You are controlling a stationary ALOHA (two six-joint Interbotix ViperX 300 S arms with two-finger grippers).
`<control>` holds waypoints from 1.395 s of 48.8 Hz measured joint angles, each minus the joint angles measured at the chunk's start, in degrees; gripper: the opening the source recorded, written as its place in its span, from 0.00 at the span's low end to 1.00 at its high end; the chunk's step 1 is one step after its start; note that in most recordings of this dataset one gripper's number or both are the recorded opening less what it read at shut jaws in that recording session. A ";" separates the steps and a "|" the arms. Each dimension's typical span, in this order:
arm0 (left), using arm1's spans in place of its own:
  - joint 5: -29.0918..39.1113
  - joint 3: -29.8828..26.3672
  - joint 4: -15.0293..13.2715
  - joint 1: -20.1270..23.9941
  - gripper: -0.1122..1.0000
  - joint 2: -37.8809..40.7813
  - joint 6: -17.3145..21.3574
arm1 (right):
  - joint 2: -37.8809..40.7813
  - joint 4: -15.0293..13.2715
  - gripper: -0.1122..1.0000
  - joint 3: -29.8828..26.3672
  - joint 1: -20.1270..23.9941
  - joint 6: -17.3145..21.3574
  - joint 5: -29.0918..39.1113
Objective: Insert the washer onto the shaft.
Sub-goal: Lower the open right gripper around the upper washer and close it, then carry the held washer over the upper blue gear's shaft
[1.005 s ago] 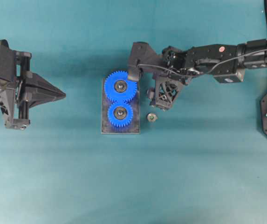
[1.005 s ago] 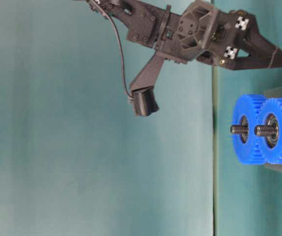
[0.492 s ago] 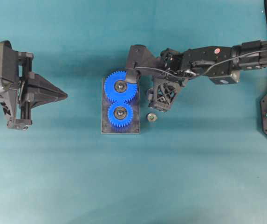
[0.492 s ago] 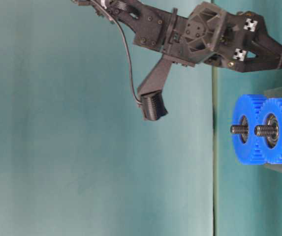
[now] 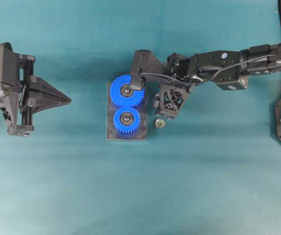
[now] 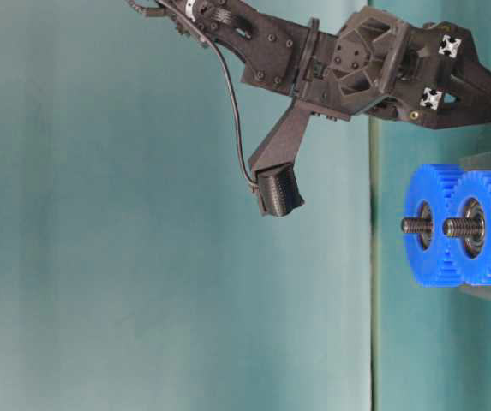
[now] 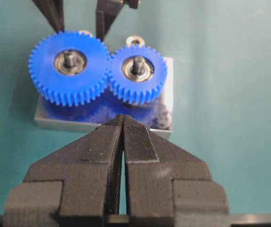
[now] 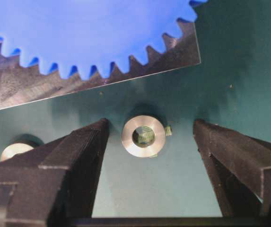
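The right gripper [image 8: 149,142] is hanging wide open around the washer [image 8: 143,136], which is lying on the table beside the gear plate [image 5: 112,133]. It should probably be centring and sinking before closing. The left gripper [image 7: 122,124] is sitting closed.

Your right gripper [image 5: 166,106] drops lower and slides a bit left, closer to the washer [image 5: 159,123].
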 measured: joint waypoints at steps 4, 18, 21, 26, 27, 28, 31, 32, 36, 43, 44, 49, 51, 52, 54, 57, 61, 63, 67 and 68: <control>0.00 0.00 0.00 0.00 0.10 0.00 0.09 | 0.09 -0.09 0.81 0.00 0.00 0.00 0.00; 0.00 0.00 0.00 0.00 0.10 0.00 0.00 | 0.09 0.00 0.73 -0.09 0.00 0.00 0.62; 0.00 0.00 0.00 0.00 0.10 0.00 0.00 | 0.18 0.00 0.68 -0.26 0.00 0.00 0.88; 0.00 0.00 0.00 0.00 0.10 0.00 0.00 | 0.18 -0.09 0.58 -0.35 -0.26 0.00 1.49; 0.00 0.00 0.00 0.00 0.10 0.00 0.00 | 0.18 -0.09 0.57 -0.35 -0.26 0.00 1.58; 0.00 0.00 0.00 0.00 0.10 -0.09 0.00 | 0.18 -0.09 0.55 -0.35 -0.26 0.00 1.58; 0.00 0.00 0.00 0.00 0.10 0.00 0.00 | 0.26 -0.09 0.54 -0.35 -0.35 0.00 1.58; 0.00 0.00 0.00 0.00 0.10 0.00 0.00 | 0.18 -0.18 0.54 -0.35 -0.35 0.00 1.67; 0.00 0.00 0.00 0.00 0.10 0.00 0.00 | 0.26 -0.18 0.54 -0.35 -0.35 0.00 1.67; 0.00 0.00 0.00 0.00 0.10 0.00 0.00 | 0.09 -0.18 0.50 -0.35 -0.35 0.09 1.67; 0.00 0.00 0.00 0.00 0.10 0.00 0.00 | 0.00 -0.18 0.48 -0.35 -0.35 0.00 1.67; 0.00 0.00 0.00 0.00 0.10 -0.09 0.00 | -0.35 -0.18 0.36 -0.26 -0.26 0.09 1.85; 0.00 0.00 0.00 0.00 0.10 -0.09 0.00 | -0.70 -0.18 0.36 -0.35 -0.26 0.09 2.72; 0.00 0.00 0.00 0.00 0.10 0.00 0.09 | -0.88 -0.18 0.36 -0.35 -0.26 0.09 3.08; 0.00 0.00 0.00 0.00 0.10 0.00 0.00 | -1.41 -0.18 0.36 -0.53 -0.18 0.00 3.69; 0.00 0.00 0.00 0.00 0.10 0.00 0.00 | -2.20 -0.18 0.36 -1.23 -0.26 0.09 5.27; -0.09 0.00 0.00 0.00 0.10 0.00 0.09 | -3.43 -0.18 0.36 -3.16 -0.09 0.09 8.35; -0.09 0.00 0.00 0.00 0.10 0.00 0.00 | -3.87 -0.18 0.36 -4.22 0.00 0.00 9.84; -0.09 0.00 0.00 0.09 0.10 0.26 0.00 | -4.13 -0.62 0.36 -6.77 0.53 0.00 12.66; -0.09 0.00 0.00 0.09 0.10 0.35 0.00 | -4.13 -0.79 0.36 -7.38 0.70 0.00 13.18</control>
